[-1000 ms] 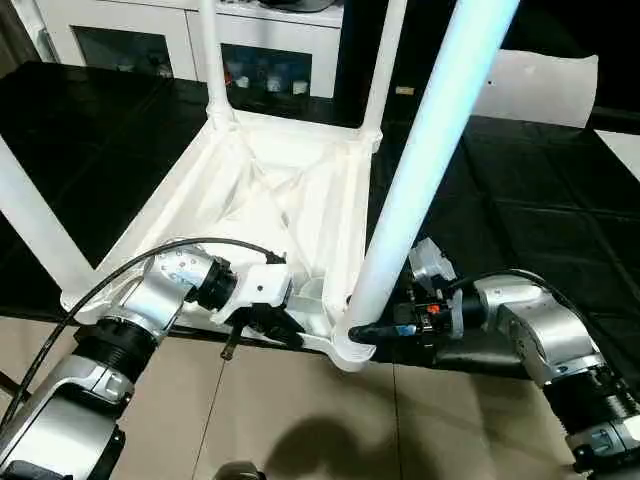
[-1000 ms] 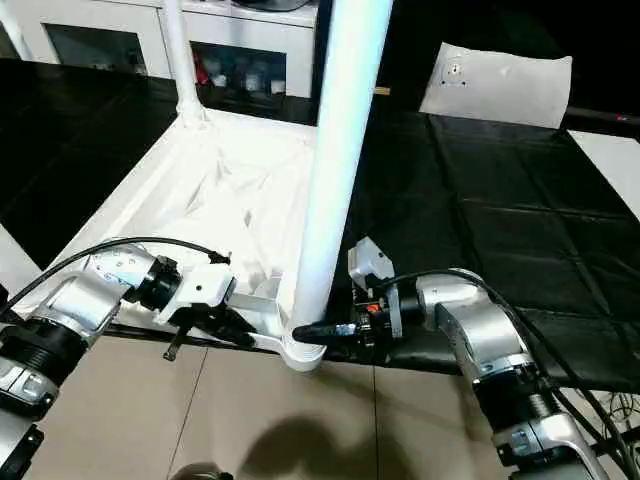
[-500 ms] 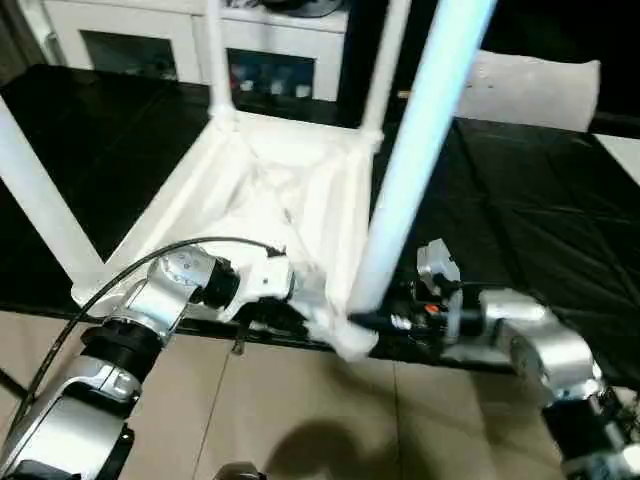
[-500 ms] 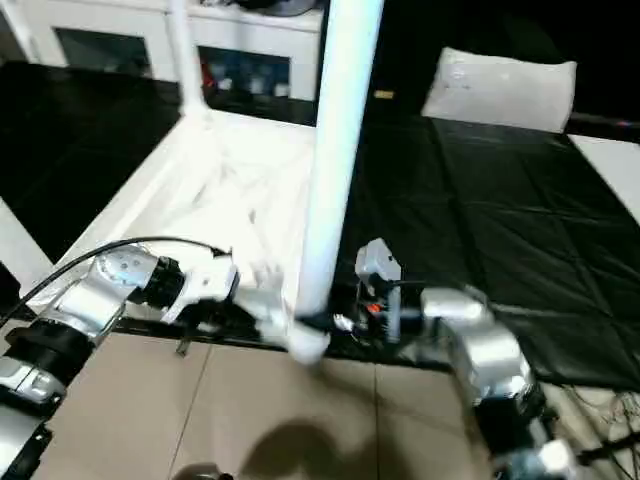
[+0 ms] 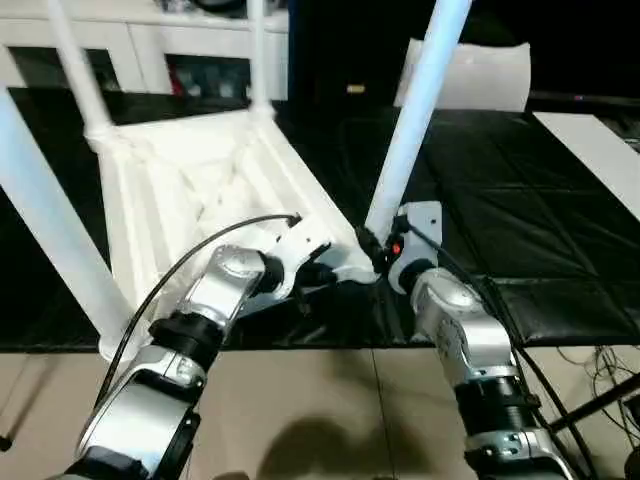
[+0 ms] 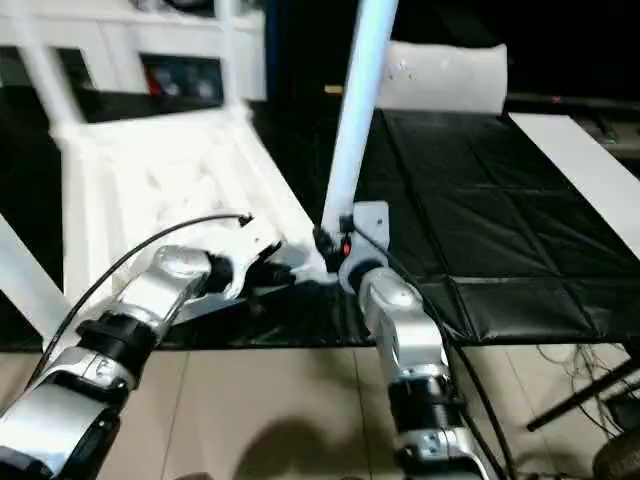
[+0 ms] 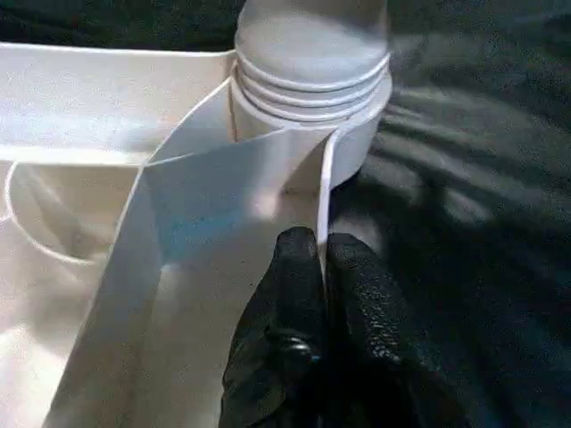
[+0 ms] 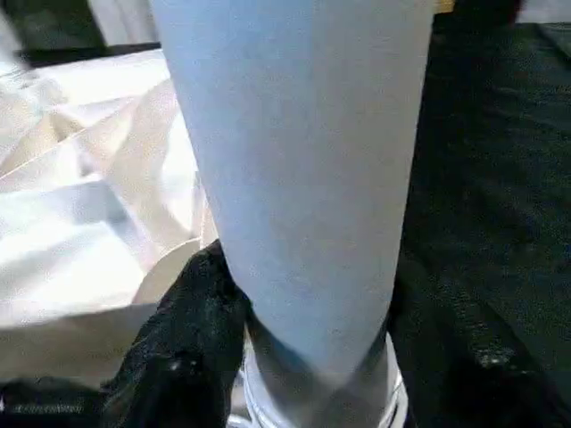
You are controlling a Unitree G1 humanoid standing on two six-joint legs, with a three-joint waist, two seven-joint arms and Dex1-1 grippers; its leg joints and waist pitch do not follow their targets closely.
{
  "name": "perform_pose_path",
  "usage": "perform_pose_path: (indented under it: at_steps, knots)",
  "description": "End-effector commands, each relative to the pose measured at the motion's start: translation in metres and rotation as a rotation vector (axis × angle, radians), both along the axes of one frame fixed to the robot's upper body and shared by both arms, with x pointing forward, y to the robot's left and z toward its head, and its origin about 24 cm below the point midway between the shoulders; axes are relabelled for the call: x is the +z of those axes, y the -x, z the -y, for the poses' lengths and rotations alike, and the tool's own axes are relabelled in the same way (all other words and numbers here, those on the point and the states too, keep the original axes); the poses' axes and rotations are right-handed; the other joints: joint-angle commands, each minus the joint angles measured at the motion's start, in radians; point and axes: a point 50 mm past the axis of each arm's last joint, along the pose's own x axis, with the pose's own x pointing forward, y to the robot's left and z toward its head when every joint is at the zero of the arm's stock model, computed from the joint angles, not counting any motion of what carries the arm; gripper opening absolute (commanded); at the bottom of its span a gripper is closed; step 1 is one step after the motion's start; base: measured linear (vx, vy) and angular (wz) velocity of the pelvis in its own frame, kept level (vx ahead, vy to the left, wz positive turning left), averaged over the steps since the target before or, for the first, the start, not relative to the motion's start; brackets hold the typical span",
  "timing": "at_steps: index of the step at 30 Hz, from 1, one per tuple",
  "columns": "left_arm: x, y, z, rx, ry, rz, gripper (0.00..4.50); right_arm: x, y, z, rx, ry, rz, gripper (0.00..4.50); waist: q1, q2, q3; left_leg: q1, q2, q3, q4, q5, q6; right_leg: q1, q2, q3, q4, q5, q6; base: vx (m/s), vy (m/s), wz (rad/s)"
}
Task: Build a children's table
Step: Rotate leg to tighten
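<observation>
A: The left end effector [image 7: 317, 267] has its two black fingers pressed together on the thin outer wall of the table top [image 5: 190, 180], pinching that rim just short of the corner socket [image 7: 312, 98]. The right end effector [image 8: 294, 357] is around the base of the leg [image 5: 415, 110], a finger [image 8: 183, 348] on one side of the tube and a dark one on the other, gripping just above the socket.

B: Where does the table lie?

A: Upside down on the black surface [image 5: 560, 240], ribbed underside up. The gripped corner is the near one, directly ahead of both end effectors. Other legs rise from the far corners and from the corner well off to the left end effector's outer side.

B: What does the next move hinge on?

A: On the leg's long axis, I'd judge. It runs up and away from the right end effector, leaning rather than standing square to the top. The socket sits right under that grip, so the right arm is the one to push or twist along the axis, while the left braces the rim beside it.

B: Is it fully seated?

A: I cannot tell; the joint is partly hidden by the fingers.
</observation>
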Motion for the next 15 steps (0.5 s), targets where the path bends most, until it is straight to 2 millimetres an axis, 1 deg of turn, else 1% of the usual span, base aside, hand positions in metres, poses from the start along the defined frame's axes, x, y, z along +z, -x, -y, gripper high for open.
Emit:
perform_pose_path:
  at_steps: [1, 2, 3, 4, 5, 6, 7, 8, 9, 10, 11, 12, 13, 14, 15]
  knots:
    - [0.020, -0.012, -0.001, 0.076, 0.013, 0.108, 0.00, -0.006, 0.010, -0.035, 0.142, -0.075, -0.047, 2.73, 0.000, 0.002, -0.071, -0.005, 0.102, -0.050, -0.082, -0.128, -0.013, 0.035, -0.115, 0.102, -0.052, -0.152, -0.123, 0.070, 0.011, 0.03]
    - [0.020, -0.012, -0.001, 0.076, 0.013, 0.108, 0.00, -0.006, 0.010, -0.035, 0.142, -0.075, -0.047, 2.86, 0.002, -0.001, -0.071, -0.005, 0.096, -0.044, -0.079, -0.117, -0.005, 0.034, -0.116, 0.106, -0.047, -0.128, -0.143, 0.063, -0.004, 0.00]
    - [0.019, -0.010, -0.003, 0.051, -0.005, 0.111, 0.00, -0.002, 0.009, -0.035, 0.153, -0.083, -0.020, 2.99, 0.004, 0.001, -0.073, -0.021, 0.084, -0.037, -0.073, -0.066, 0.030, 0.045, -0.119, 0.110, -0.039, -0.079, -0.174, 0.000, 0.000, 0.00]
    - [0.017, -0.008, -0.005, 0.028, -0.014, 0.113, 0.00, 0.000, 0.010, -0.032, 0.160, -0.077, 0.003, 3.07, 0.006, 0.001, -0.075, -0.022, 0.083, -0.034, -0.069, -0.046, 0.041, 0.044, -0.120, 0.110, -0.039, -0.064, -0.175, 0.000, 0.000, 0.00]
    - [0.016, -0.006, -0.006, 0.005, -0.020, 0.114, 0.00, 0.001, 0.010, -0.029, 0.168, -0.071, 0.022, 3.12, 0.006, -0.003, -0.079, -0.024, 0.081, -0.031, -0.063, -0.003, 0.064, 0.043, -0.118, 0.112, -0.030, -0.008, -0.184, 0.000, 0.000, 0.00]
    - [0.016, -0.005, -0.007, -0.009, -0.021, 0.113, 0.00, 0.002, 0.011, -0.027, 0.175, -0.066, 0.031, 3.25, 0.006, -0.001, -0.078, -0.025, 0.081, -0.029, -0.061, 0.020, 0.087, 0.041, -0.114, 0.111, -0.025, 0.030, -0.194, 0.000, 0.000, 0.00]
    - [0.015, -0.003, -0.008, -0.029, -0.023, 0.111, 0.00, 0.002, 0.012, -0.024, 0.186, -0.061, 0.045, 3.38, 0.006, 0.000, -0.076, -0.025, 0.082, -0.029, -0.061, 0.022, 0.095, 0.040, -0.114, 0.110, -0.026, 0.032, -0.196, 0.000, 0.000, 0.00]
    - [0.015, -0.001, -0.010, -0.059, -0.027, 0.116, 0.00, 0.003, 0.012, -0.017, 0.183, -0.051, 0.057, 3.48, 0.010, 0.000, -0.075, -0.023, 0.081, -0.027, -0.060, 0.005, 0.102, 0.038, -0.113, 0.109, -0.031, 0.008, -0.191, 0.000, 0.000, 0.00]
    - [0.013, 0.002, -0.013, -0.103, -0.031, 0.114, 0.00, 0.004, 0.014, -0.006, 0.189, -0.041, 0.083, 3.52, 0.010, 0.001, -0.075, -0.025, 0.082, -0.027, -0.060, -0.007, 0.102, 0.040, -0.113, 0.110, -0.031, -0.010, -0.189, 0.000, 0.000, 0.00]
    - [0.013, 0.004, -0.014, -0.136, -0.031, 0.116, 0.00, 0.004, 0.015, 0.000, 0.196, -0.034, 0.097, 3.58, 0.011, 0.004, -0.075, -0.023, 0.083, -0.026, -0.060, -0.019, 0.100, 0.038, -0.113, 0.110, -0.033, -0.024, -0.186, 0.000, 0.000, 0.00]
    - [0.013, 0.006, -0.015, -0.166, -0.030, 0.115, 0.00, 0.004, 0.016, 0.006, 0.207, -0.028, 0.107, 3.58, 0.010, 0.002, -0.072, -0.023, 0.085, -0.026, -0.062, -0.042, 0.097, 0.036, -0.111, 0.110, -0.037, -0.052, -0.181, 0.000, 0.000, 0.00]
    - [0.012, 0.007, -0.016, -0.174, -0.035, 0.110, 0.00, 0.005, 0.017, 0.009, 0.218, -0.026, 0.114, 3.82, 0.012, 0.003, -0.071, -0.021, 0.087, -0.026, -0.063, -0.055, 0.090, 0.035, -0.111, 0.109, -0.040, -0.074, -0.178, 0.000, 0.000, 0.00]
    - [0.011, 0.009, -0.020, -0.205, -0.055, 0.106, 0.00, 0.006, 0.020, 0.018, 0.248, -0.013, 0.129, 3.91, 0.014, 0.003, -0.070, -0.018, 0.086, -0.025, -0.064, -0.073, 0.080, 0.034, -0.110, 0.109, -0.043, -0.108, -0.174, 0.000, 0.000, 0.00]
    - [0.010, 0.010, -0.023, -0.228, -0.071, 0.103, 0.00, 0.006, 0.022, 0.023, 0.278, -0.001, 0.137, 3.95, 0.017, 0.003, -0.070, -0.018, 0.086, -0.024, -0.063, -0.078, 0.077, 0.034, -0.109, 0.110, -0.045, -0.118, -0.169, 0.000, 0.000, 0.00]
    - [0.009, 0.011, -0.027, -0.278, -0.095, 0.102, 0.00, 0.007, 0.025, 0.033, 0.338, 0.025, 0.149, 3.99, 0.022, 0.004, -0.068, -0.015, 0.089, -0.024, -0.065, -0.097, 0.069, 0.031, -0.108, 0.110, -0.049, -0.148, -0.154, 0.000, 0.000, 0.00]
